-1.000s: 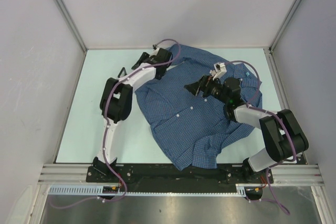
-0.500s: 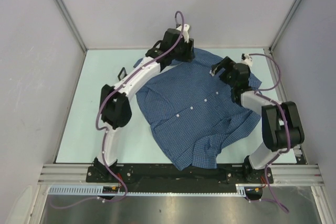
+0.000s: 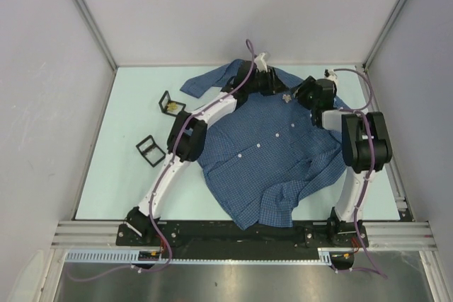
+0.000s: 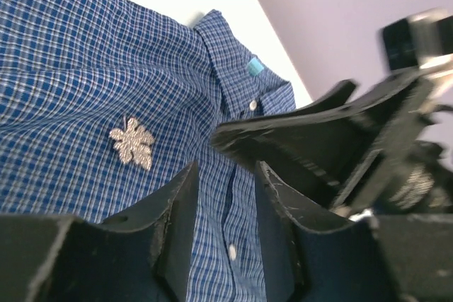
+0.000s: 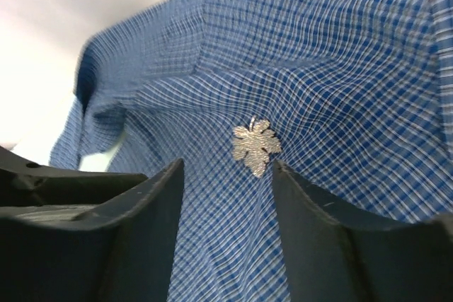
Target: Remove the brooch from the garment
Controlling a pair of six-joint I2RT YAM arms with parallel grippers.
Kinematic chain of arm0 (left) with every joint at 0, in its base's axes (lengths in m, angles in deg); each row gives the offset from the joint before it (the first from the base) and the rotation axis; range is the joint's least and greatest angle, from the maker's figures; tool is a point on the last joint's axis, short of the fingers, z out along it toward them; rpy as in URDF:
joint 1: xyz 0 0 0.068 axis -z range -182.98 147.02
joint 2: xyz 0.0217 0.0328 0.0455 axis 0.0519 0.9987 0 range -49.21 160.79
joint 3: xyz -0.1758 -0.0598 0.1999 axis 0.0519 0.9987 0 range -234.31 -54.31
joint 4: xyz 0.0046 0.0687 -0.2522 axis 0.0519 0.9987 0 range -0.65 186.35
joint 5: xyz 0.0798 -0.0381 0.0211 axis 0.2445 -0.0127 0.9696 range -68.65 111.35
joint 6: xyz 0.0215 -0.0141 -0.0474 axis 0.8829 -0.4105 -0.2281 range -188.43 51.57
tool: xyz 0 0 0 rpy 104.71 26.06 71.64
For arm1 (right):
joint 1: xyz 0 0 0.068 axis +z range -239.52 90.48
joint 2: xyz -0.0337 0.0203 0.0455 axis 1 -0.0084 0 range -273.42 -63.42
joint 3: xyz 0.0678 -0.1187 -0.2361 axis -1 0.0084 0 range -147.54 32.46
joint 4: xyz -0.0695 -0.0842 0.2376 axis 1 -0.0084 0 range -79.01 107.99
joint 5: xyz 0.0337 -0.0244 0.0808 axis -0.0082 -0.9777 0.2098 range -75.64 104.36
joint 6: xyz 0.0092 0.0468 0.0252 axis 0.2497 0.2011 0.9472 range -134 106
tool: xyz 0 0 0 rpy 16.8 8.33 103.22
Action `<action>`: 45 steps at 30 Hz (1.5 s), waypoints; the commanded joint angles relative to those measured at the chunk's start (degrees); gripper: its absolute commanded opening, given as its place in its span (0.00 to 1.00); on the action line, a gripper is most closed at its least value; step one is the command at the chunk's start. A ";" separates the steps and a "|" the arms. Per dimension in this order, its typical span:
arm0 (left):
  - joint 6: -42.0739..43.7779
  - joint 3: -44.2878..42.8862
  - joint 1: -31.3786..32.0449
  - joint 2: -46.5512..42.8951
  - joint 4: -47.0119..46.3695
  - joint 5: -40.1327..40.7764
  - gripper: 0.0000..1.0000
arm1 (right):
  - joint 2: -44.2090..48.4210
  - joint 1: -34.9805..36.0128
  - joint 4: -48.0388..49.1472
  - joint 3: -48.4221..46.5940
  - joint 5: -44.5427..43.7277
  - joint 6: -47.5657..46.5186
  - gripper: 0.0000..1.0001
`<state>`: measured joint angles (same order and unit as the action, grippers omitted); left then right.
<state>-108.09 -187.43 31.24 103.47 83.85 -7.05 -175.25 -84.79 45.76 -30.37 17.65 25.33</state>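
Brooch, a silver leaf pinned to the garment, lies just ahead of my half-spread, empty right pincer, while my left pincer, also parted, hovers beside it, likely to steady cloth.

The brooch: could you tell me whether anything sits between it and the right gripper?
Nothing visible does. In the right wrist view the silver leaf brooch lies uncovered on the shirt, just beyond the right gripper, whose jaws stand open.

No legible text anywhere; the small teal tag at the shirt collar is unreadable.
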 commanded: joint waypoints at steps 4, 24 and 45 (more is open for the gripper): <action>-12.27 -5.04 0.94 4.63 -10.50 2.64 0.37 | -6.47 -0.42 0.45 -7.31 3.66 -0.75 0.50; -29.33 -3.38 0.59 11.15 -10.76 7.84 0.19 | -14.11 -3.50 -3.15 -13.64 9.01 1.01 0.38; -29.25 -3.55 -0.12 11.06 -8.66 6.17 0.16 | -15.52 -1.66 -1.58 -15.13 13.41 -1.54 0.26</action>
<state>-138.01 -190.77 31.35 117.00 74.08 -0.04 -190.05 -86.95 42.31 -43.00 29.93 25.55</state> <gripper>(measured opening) 0.166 0.275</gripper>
